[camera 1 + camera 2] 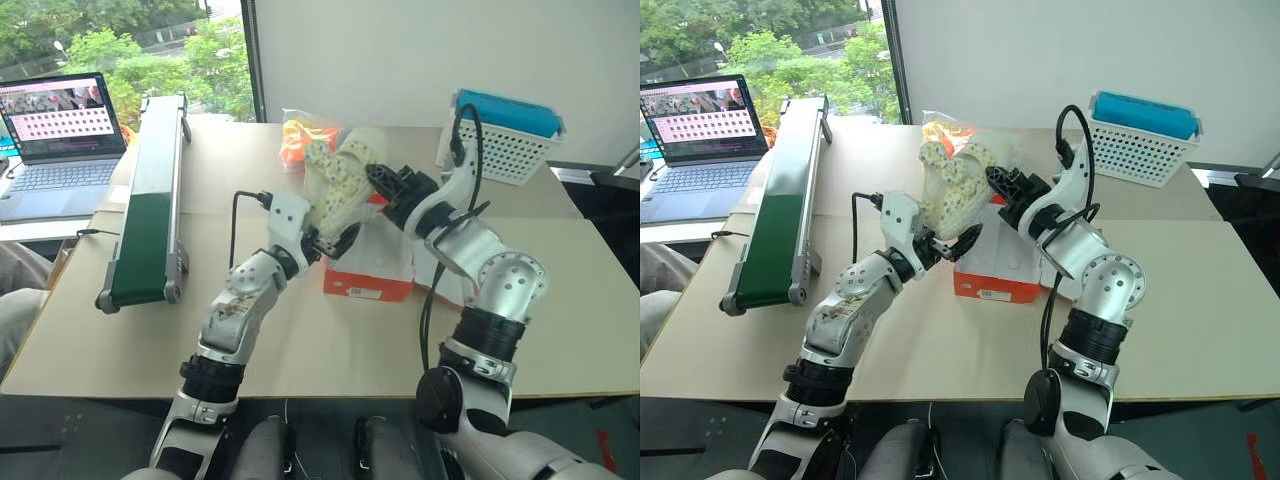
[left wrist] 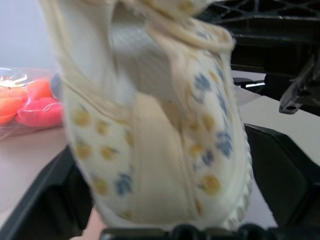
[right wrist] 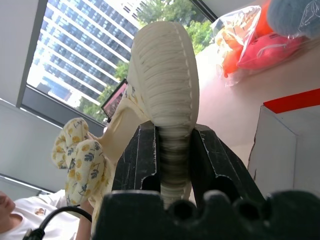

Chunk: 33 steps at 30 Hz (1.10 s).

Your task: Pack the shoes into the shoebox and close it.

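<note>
Both arms raise the shoes (image 1: pixel 335 185) above the shoebox (image 1: pixel 368 270): right gripper (image 3: pixel 172 160) clamps one sole, left gripper (image 2: pixel 170 200) gapes.

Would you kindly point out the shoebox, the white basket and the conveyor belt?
shoebox (image 1: pixel 366 283): left eye view, orange front end.
white basket (image 1: pixel 510 152): left eye view, perforated side wall.
conveyor belt (image 1: pixel 140 240): left eye view, green belt surface.
</note>
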Each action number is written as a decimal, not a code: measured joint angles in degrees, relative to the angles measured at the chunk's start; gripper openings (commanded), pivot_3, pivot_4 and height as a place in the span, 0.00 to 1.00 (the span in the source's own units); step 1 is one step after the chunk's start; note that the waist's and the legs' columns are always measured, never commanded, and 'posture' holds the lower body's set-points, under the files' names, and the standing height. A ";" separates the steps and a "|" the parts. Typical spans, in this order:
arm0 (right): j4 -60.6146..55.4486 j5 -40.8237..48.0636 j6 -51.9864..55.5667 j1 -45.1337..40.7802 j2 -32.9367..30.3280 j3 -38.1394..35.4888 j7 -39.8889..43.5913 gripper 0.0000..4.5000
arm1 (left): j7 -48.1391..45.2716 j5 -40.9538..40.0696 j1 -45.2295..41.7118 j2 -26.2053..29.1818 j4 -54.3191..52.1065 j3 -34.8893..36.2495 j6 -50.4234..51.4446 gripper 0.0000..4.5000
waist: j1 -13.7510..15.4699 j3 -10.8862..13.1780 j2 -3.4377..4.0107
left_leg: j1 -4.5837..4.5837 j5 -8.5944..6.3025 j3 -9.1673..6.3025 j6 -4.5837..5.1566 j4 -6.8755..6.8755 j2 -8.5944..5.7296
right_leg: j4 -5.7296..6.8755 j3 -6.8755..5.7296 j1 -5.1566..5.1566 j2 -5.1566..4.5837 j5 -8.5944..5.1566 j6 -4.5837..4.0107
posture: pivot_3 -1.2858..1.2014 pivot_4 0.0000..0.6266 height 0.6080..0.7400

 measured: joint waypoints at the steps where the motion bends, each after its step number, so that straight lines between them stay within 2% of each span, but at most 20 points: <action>1: 0.37 -0.01 -0.15 -0.01 -0.60 -0.05 -0.67 0.11 | -0.31 0.07 0.19 0.33 -0.02 -0.25 0.00 0.99 | 0.01 0.00 0.00 | 0.00 0.00 0.00 0.00 0.00 0.00 | 0.00 0.00 0.00 0.00 0.00 0.00 | 0.52 0.24 0.69; 9: 7.96 -0.84 2.20 -4.28 -12.80 -3.52 -8.55 0.11 | -8.52 0.96 3.81 9.91 -0.95 -1.38 -0.88 0.99 | -0.13 0.18 0.30 | 0.00 0.04 0.06 -0.04 -0.14 0.00 | -0.01 0.06 -0.09 0.00 -0.01 -0.01 | 0.52 0.24 0.69; 15: 16.06 -1.85 13.41 -6.31 -19.54 -0.47 -8.94 0.11 | -15.94 0.92 5.54 15.17 -1.09 -1.79 -4.86 0.99 | -0.39 0.29 0.51 | 0.01 0.07 0.23 -0.01 -0.18 0.02 | 0.02 0.24 -0.24 0.00 0.00 -0.03 | 0.52 0.24 0.69; 20: 20.75 -8.44 16.02 -6.77 -24.88 10.90 -2.97 0.11 | -20.26 0.94 6.11 16.67 -1.05 -2.40 -6.05 0.99 | -0.05 0.30 0.52 | -0.04 0.07 0.24 0.04 -0.23 -0.01 | -0.06 0.26 -0.27 -0.01 -0.01 -0.01 | 0.52 0.24 0.69; 24: 22.35 -14.91 13.39 -6.57 -29.20 23.06 6.37 0.11 | -20.67 1.05 6.36 16.65 -1.07 -2.42 -6.05 0.99 | 0.01 0.30 0.52 | -0.05 0.06 0.25 0.06 -0.22 0.00 | -0.09 0.26 -0.25 -0.02 -0.01 0.00 | 0.52 0.24 0.69; 33: 27.29 -23.99 7.55 -7.04 -29.03 31.20 16.12 0.11 | -19.82 1.14 7.67 15.81 -3.91 -2.49 -5.27 0.99 | 0.03 0.29 0.51 | 0.00 0.07 0.21 0.06 -0.19 0.02 | -0.08 0.22 -0.17 -0.02 -0.01 0.00 | 0.52 0.24 0.69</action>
